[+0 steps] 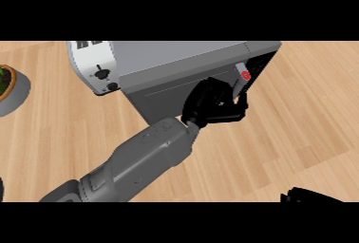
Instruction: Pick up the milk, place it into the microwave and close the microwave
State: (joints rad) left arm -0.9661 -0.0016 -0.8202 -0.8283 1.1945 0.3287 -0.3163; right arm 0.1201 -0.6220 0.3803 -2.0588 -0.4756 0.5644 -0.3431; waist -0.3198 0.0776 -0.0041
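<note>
**My left hand at the microwave door, milk not in view**

My left hand (214, 105) is at the middle of the view, its black fingers spread and relaxed rather than clenched, grasping nothing. They rest against the grey microwave door (184, 92), close to its free edge. My grey forearm runs back from the hand toward the lower left of the view.

Just beyond my fingertips, on the front of the microwave (196, 54), the door handle shows: a pale bar with a red round mark. It sits on the outside of the microwave, at the front; the milk itself cannot be seen.

The microwave stands on a light wooden counter (301, 123). A white toaster (95, 66) stands just beside it at the left, and a grey plant pot (17, 92) sits at the far left edge. My right hand (308, 196) barely shows at the lower right; I cannot tell its state.

I cannot tell whether the milk is placed. The door already looks shut.
</note>
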